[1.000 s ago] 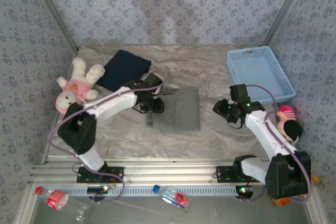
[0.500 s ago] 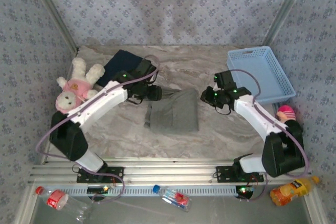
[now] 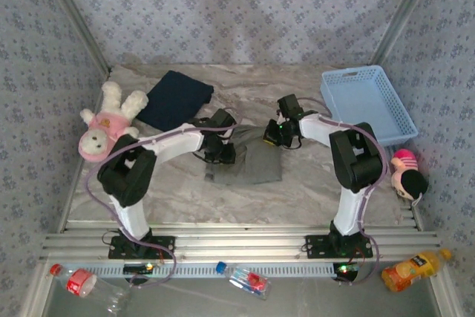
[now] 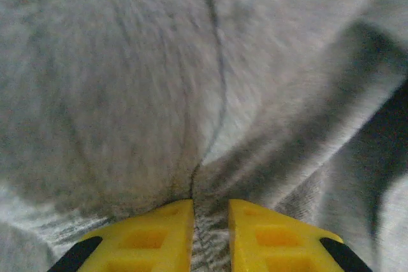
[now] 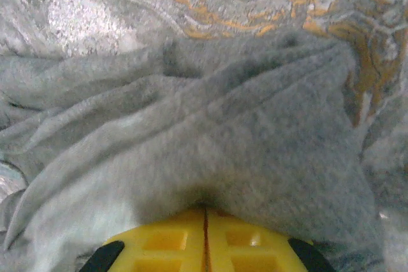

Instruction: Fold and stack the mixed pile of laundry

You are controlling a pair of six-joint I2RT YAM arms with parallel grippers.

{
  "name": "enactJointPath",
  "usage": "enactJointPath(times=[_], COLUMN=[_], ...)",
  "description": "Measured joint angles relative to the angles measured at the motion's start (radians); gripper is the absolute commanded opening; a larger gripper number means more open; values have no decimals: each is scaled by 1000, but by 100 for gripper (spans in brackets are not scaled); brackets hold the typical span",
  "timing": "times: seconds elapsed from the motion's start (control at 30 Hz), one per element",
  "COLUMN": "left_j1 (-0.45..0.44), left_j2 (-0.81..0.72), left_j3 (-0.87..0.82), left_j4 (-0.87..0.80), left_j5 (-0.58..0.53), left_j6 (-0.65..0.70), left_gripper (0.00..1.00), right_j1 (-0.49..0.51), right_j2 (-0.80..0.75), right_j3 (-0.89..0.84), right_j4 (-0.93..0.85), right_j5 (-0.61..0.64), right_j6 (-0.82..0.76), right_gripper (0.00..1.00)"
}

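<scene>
The olive-grey garment (image 3: 254, 162) lies wrinkled mid-table, its far edge bunched up. My left gripper (image 3: 225, 152) is at its far left part; in the left wrist view the yellow fingers (image 4: 159, 234) stand nearly together with grey cloth (image 4: 127, 93) beneath them, not yet pinched. My right gripper (image 3: 273, 136) is at the garment's far right corner; in the right wrist view its fingers (image 5: 166, 240) are pressed together, with grey cloth (image 5: 210, 132) gathered to their tips. The dark navy garment (image 3: 175, 97) lies folded flat at the back left, apart from both grippers.
A light blue mesh basket (image 3: 364, 105) stands at the back right. A pink-and-cream plush toy (image 3: 106, 125) lies by the left wall and a pink doll (image 3: 407, 171) by the right edge. Bottles (image 3: 245, 280) lie below the front rail. The marbled tabletop (image 3: 319, 183) shows bare in front.
The right arm swung left from beside the basket to the grey garment's far right corner. The left gripper moved down onto its far left part. The garment's far edge bunched up.
</scene>
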Motion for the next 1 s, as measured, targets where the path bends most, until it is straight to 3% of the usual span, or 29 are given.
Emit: enactJointPath(times=[0.23,0.4,0.53,0.67,0.87,1.0], left_j1=[49,82,86,88,103,97], left_j2=[90,172,330,436,428,268], left_j3=[93,229,515,737,904,751], left_j4=[-42,-84,-212,-301,-420,-413], left_j5=[-10,-58,-79,-103,-143,-129], left_j6=[42,94,164,217,258,244], left_gripper=[26,34,49,57,59,49], right_j1=[-5,-3,68,151,148,145], right_j2=[-14,-107,-275,-385,-492,-507], right_j3=[-19,-125,-305,-372,-344,-280], right_j4=[18,6,23,-19,-113,-134], right_j5=[11,43,82,101,129,126], right_j6=[6,8,64,129,148,136], right_gripper=[11,11,12,14,16,16])
